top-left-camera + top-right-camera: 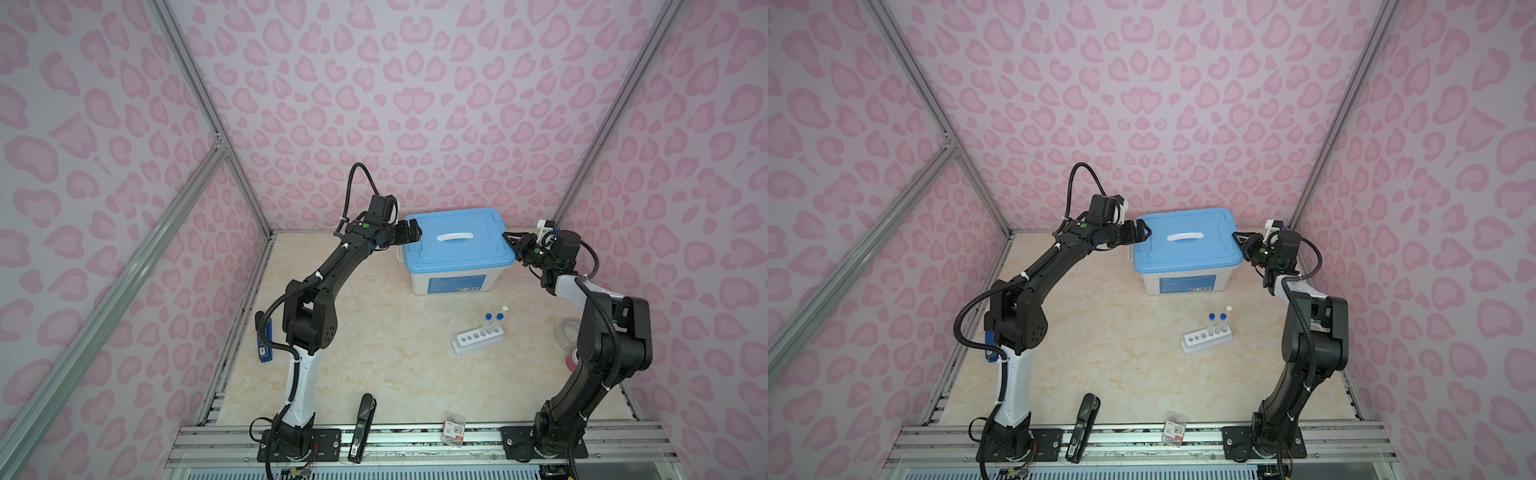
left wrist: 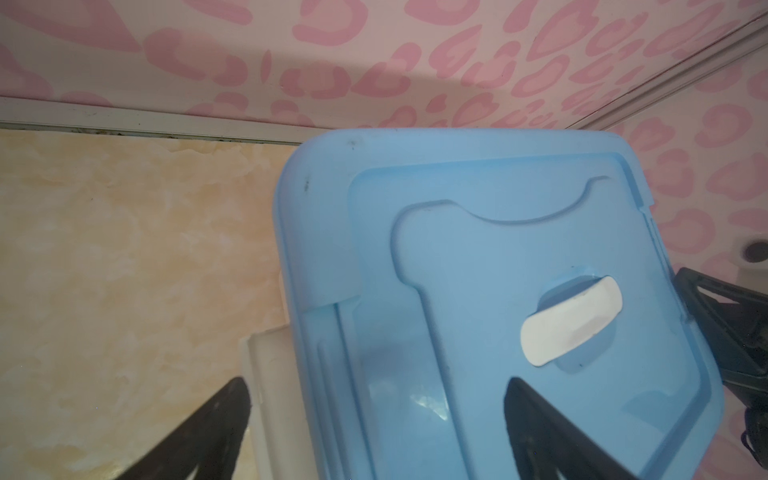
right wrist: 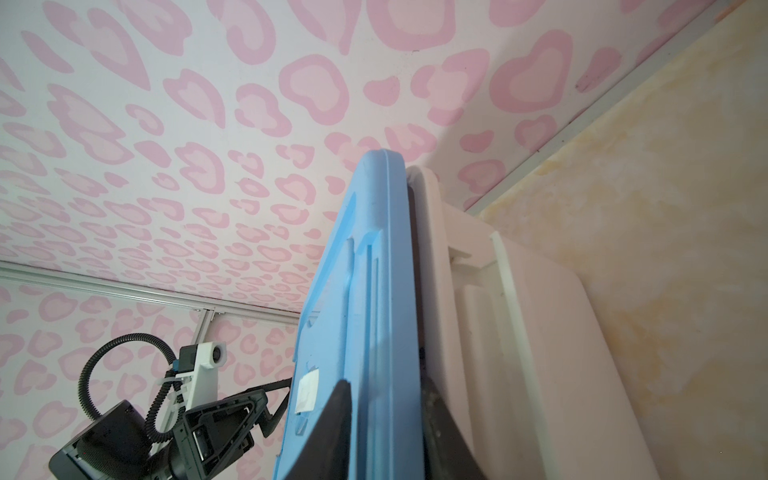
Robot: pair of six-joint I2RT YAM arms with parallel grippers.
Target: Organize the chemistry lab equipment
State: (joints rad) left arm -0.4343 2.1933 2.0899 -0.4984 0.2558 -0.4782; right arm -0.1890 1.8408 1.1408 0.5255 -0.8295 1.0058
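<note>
Two black arms flank a white box (image 1: 449,284) under a blue lid (image 1: 478,253) at the far end of the marbled tabletop (image 1: 374,332). The right gripper (image 1: 510,242) has its jaws part open around the lid's edge. Seen from the right wrist, one finger (image 3: 332,428) lies on top of the lid (image 3: 365,291) and the other sits under its rim, where a dark slit shows between the lid and the box (image 3: 540,332).

At the opposite edge hangs the left gripper (image 1: 413,232), jaws released and spread wide. From the left wrist, one finger (image 2: 552,436) is over the lid (image 2: 457,249) and the other is out past the box's side, above bare tabletop. Whether either touches the plastic cannot be told. The lid's white handle (image 2: 571,328) lies ahead of these jaws, between the two grippers.

The rack (image 1: 478,340) stands well apart from both sets of jaws, on open tabletop on the near side of the box, closer to the right jaws than the left. Three tubes (image 1: 494,326) stand upright at its end nearer the right arm, two with blue caps and one with a white cap.

A black stapler (image 1: 363,428) lies by the front rail between the arm bases, far from either set of jaws. Tape rolls (image 1: 566,332) sit partly hidden behind the right arm.
</note>
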